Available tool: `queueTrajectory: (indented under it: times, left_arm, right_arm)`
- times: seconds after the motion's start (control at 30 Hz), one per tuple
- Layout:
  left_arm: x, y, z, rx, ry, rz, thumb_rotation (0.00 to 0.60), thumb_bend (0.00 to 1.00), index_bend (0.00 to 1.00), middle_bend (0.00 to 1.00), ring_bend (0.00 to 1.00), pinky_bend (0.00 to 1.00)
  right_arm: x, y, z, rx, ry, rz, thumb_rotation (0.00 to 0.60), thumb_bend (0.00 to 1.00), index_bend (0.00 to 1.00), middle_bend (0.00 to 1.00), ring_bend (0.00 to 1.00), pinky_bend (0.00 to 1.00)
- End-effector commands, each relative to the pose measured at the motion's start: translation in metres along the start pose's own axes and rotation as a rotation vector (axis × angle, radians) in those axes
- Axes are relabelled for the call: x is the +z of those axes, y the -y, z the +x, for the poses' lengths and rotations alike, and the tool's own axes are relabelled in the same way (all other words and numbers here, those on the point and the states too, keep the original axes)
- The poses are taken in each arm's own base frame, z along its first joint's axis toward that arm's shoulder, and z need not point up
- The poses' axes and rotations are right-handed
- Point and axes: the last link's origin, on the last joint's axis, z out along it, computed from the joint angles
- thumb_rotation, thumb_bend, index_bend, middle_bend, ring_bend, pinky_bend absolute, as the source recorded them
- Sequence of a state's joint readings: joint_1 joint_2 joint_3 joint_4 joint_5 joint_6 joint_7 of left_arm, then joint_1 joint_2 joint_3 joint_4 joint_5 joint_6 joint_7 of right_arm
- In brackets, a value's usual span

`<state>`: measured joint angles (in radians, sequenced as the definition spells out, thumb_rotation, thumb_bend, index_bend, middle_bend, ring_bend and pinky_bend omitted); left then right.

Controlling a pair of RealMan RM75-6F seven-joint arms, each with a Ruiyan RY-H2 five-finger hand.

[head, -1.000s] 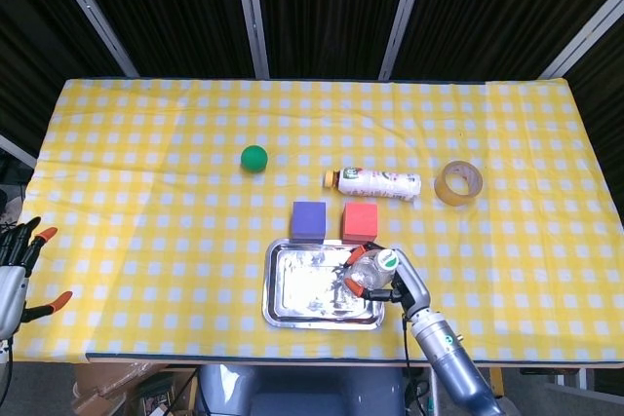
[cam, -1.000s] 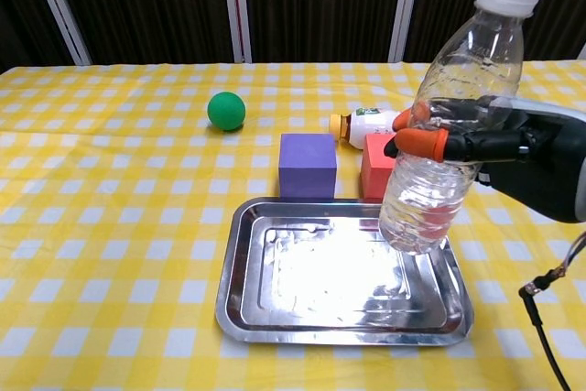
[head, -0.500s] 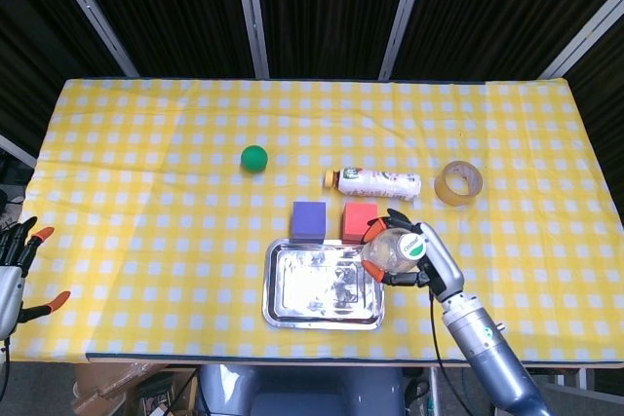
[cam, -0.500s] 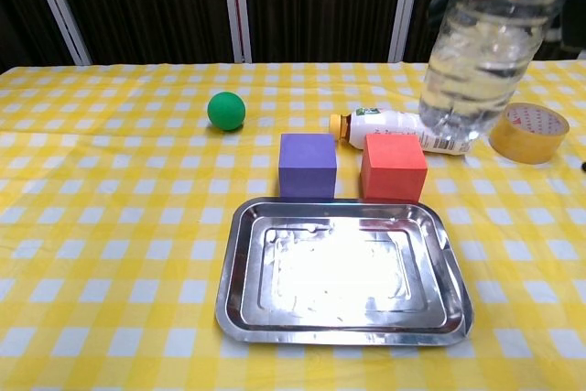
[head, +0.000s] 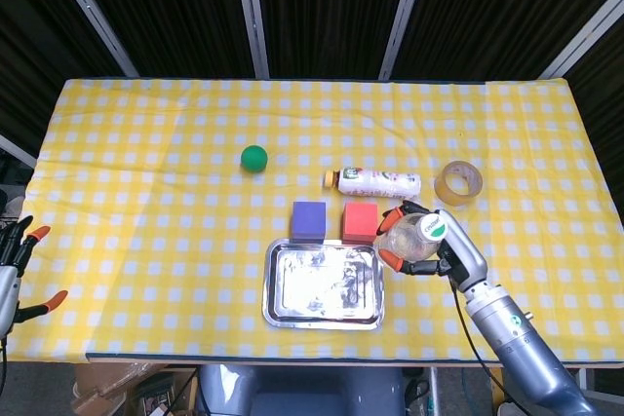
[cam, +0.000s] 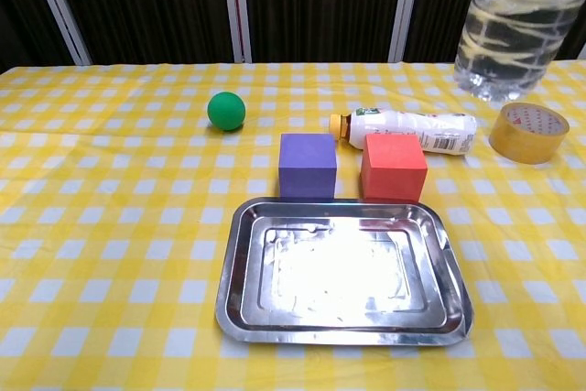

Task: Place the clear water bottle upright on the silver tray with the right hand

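My right hand point(head: 439, 252) grips the clear water bottle point(head: 409, 238), held upright in the air to the right of the silver tray point(head: 324, 284). In the chest view only the bottle's lower part point(cam: 513, 25) shows at the top right, high above the table; the hand itself is out of that frame. The tray point(cam: 343, 272) lies empty near the table's front edge. My left hand point(head: 12, 265) hangs at the far left edge of the head view, off the table, fingers apart and holding nothing.
Behind the tray stand a purple cube point(cam: 308, 165) and a red cube point(cam: 393, 167). A white drink bottle point(cam: 407, 127) lies on its side behind them. A tape roll point(cam: 526, 132) sits at the right, a green ball point(cam: 226, 110) further left.
My right hand has lifted the bottle from just over the tray's right side up and to the right, off the tray. The left hand has barely moved.
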<state>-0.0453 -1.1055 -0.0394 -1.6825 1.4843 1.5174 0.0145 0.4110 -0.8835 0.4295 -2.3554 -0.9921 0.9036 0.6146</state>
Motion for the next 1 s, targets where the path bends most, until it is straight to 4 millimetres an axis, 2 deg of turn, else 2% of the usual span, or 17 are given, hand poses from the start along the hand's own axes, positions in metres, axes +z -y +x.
queueTrajectory:
  times: [0.03, 0.13, 0.2, 0.3, 0.4, 0.5, 0.6, 0.7, 0.8, 0.93, 1.0]
  left_arm:
    - [0.0, 0.0, 0.0, 0.0, -0.003, 0.0, 0.6, 0.16, 0.13, 0.0, 0.0, 0.0]
    - [0.0, 0.0, 0.001, -0.001, -0.007, 0.003, 0.6, 0.16, 0.13, 0.0, 0.0, 0.0]
    - [0.0, 0.001, 0.001, -0.001, -0.007, 0.004, 0.6, 0.16, 0.13, 0.0, 0.0, 0.0]
    - [0.0, 0.001, 0.001, 0.002, -0.007, 0.004, 0.6, 0.16, 0.13, 0.0, 0.0, 0.0]
    - [0.0, 0.001, 0.001, 0.001, -0.008, 0.005, 0.6, 0.16, 0.13, 0.0, 0.0, 0.0]
    - [0.0, 0.001, 0.001, 0.0, -0.008, 0.006, 0.6, 0.16, 0.13, 0.0, 0.0, 0.0]
    - [0.0, 0.001, 0.0, 0.002, -0.003, 0.005, 0.6, 0.16, 0.13, 0.0, 0.0, 0.0]
    - [0.0, 0.0, 0.0, 0.003, -0.001, 0.003, 0.6, 0.16, 0.13, 0.0, 0.0, 0.0]
    - [0.0, 0.0, 0.0, 0.002, -0.002, 0.004, 0.6, 0.16, 0.13, 0.0, 0.0, 0.0]
    - [0.0, 0.001, 0.0, 0.0, -0.003, 0.005, 0.6, 0.16, 0.13, 0.0, 0.0, 0.0]
    - [0.001, 0.001, 0.001, -0.001, -0.003, 0.006, 0.6, 0.16, 0.13, 0.0, 0.0, 0.0]
  right_arm:
    - [0.0, -0.02, -0.008, 0.055, 0.021, -0.055, 0.6, 0.57, 0.79, 0.61, 0.26, 0.0]
    - [0.003, -0.042, -0.019, 0.103, 0.046, -0.095, 0.6, 0.57, 0.79, 0.61, 0.26, 0.0]
    - [0.005, -0.065, -0.029, 0.141, 0.074, -0.14, 0.6, 0.57, 0.79, 0.61, 0.26, 0.0]
    - [0.009, -0.088, -0.037, 0.167, 0.086, -0.166, 0.6, 0.57, 0.79, 0.61, 0.26, 0.0]
    - [0.01, -0.102, -0.038, 0.179, 0.085, -0.178, 0.6, 0.58, 0.79, 0.61, 0.26, 0.0]
    - [0.009, -0.107, -0.035, 0.169, 0.074, -0.172, 0.6, 0.58, 0.79, 0.61, 0.26, 0.0]
    - [0.007, -0.101, -0.029, 0.151, 0.064, -0.15, 0.6, 0.58, 0.8, 0.61, 0.26, 0.0]
    - [0.003, -0.085, -0.022, 0.113, 0.053, -0.116, 0.6, 0.58, 0.8, 0.61, 0.26, 0.0]
    - [-0.002, -0.064, -0.016, 0.076, 0.044, -0.086, 0.6, 0.58, 0.8, 0.61, 0.26, 0.0]
    - [-0.011, -0.023, -0.009, 0.018, 0.016, -0.025, 0.6, 0.58, 0.79, 0.61, 0.26, 0.0]
    - [-0.01, -0.011, -0.004, -0.008, 0.012, -0.002, 0.6, 0.58, 0.8, 0.61, 0.26, 0.0]
